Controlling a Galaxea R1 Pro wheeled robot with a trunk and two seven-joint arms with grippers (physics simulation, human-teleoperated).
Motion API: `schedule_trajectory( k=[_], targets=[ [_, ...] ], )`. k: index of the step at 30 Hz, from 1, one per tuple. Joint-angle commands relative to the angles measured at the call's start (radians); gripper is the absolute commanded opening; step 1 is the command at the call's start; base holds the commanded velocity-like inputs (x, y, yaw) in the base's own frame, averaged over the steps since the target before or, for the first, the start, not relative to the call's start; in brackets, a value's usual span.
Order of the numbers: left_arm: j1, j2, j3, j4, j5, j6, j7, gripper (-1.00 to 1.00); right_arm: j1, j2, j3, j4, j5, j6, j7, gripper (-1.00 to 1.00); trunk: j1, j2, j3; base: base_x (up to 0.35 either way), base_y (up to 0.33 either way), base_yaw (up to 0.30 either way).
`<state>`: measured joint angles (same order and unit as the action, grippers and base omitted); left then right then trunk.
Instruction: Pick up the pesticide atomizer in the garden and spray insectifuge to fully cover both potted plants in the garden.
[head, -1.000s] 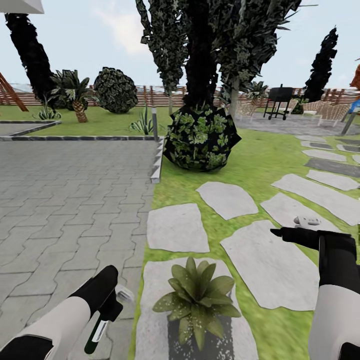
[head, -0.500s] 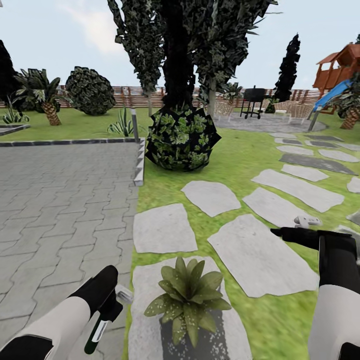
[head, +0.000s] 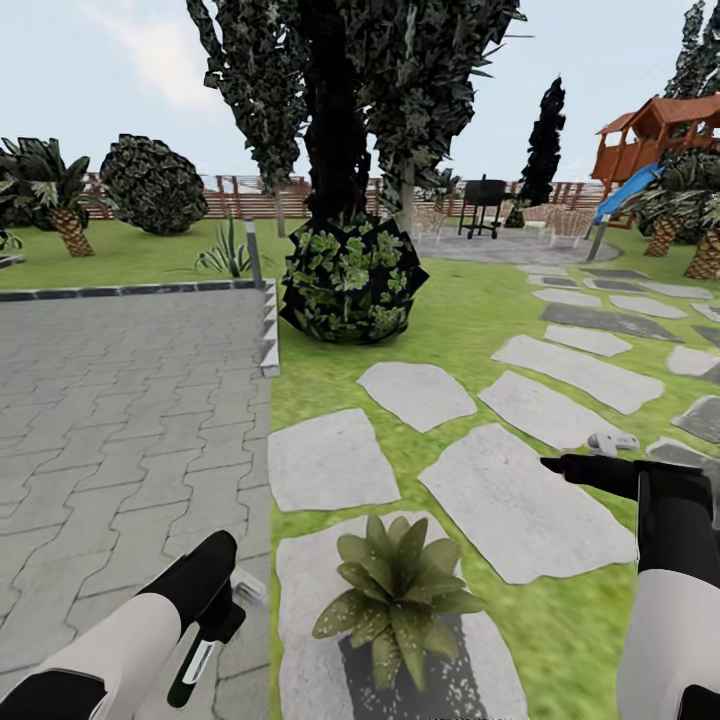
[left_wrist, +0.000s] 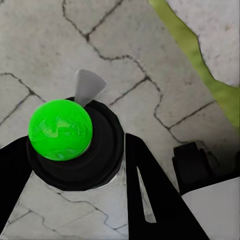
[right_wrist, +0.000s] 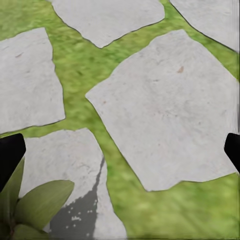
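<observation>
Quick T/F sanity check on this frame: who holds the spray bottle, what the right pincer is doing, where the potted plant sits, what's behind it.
1. The left pincer holds the spray bottle. True.
2. The right pincer grips a watering can. False: it is open and empty, hanging above a stone slab.
3. The potted plant stands on the grey brick paving. False: it stands on a pale stone slab in the lawn.
4. A round leafy bush lies beyond the plant. True.
5. The bottle's nozzle touches the plant. False: they are apart.
</observation>
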<state>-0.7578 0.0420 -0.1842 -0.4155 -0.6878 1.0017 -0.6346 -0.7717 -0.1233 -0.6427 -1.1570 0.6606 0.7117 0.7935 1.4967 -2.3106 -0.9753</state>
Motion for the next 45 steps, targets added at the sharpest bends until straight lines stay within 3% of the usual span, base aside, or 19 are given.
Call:
schedule_trajectory(
  k=[1, 4, 9, 12, 18, 30, 45],
  targets=[
    [0.0, 0.001, -0.005, -0.003, -0.008, 0.002, -0.01, -1.0, -0.001, 0.001, -0.002, -0.001, 0.01, 0.002, 0.01, 1.0, 0.0, 0.0, -0.001, 0.0, 0.246, -0.25],
    [0.0, 0.001, -0.002, -0.026, -0.007, -0.001, -0.01, -1.0, -0.001, 0.001, -0.002, -0.002, 0.01, 0.002, 0.01, 1.0, 0.0, 0.0, 0.001, 0.0, 0.247, -0.252],
    [0.004, 0.001, 0.004, -0.165, -0.006, -0.003, -0.012, -1.0, -0.001, 0.001, -0.002, -0.002, 0.011, 0.008, 0.01, 1.0, 0.0, 0.0, 0.003, 0.0, 0.289, -0.253],
    [0.016, 0.001, 0.005, -0.192, -0.005, -0.003, -0.013, -1.0, -0.001, 0.0, -0.002, -0.003, 0.011, 0.009, 0.01, 1.0, 0.0, 0.0, 0.005, 0.0, 0.305, -0.253],
    [0.021, 0.001, 0.006, -0.196, -0.004, -0.003, -0.013, -1.0, -0.001, 0.0, -0.003, -0.006, 0.01, 0.063, 0.01, 1.0, 0.0, 0.0, 0.007, 0.0, 0.33, -0.199],
    [0.021, 0.001, 0.009, -0.197, -0.004, -0.003, -0.013, -1.0, -0.001, 0.001, -0.003, -0.007, 0.011, 0.074, 0.01, 1.0, 0.0, 0.0, 0.013, 0.0, 0.331, -0.167],
    [0.021, 0.0, 0.008, -0.197, -0.004, -0.004, -0.013, -1.0, -0.001, 0.001, -0.003, -0.007, 0.011, 0.074, 0.01, 1.0, 0.0, 0.0, 0.025, 0.0, 0.018, -0.235]
  ],
)
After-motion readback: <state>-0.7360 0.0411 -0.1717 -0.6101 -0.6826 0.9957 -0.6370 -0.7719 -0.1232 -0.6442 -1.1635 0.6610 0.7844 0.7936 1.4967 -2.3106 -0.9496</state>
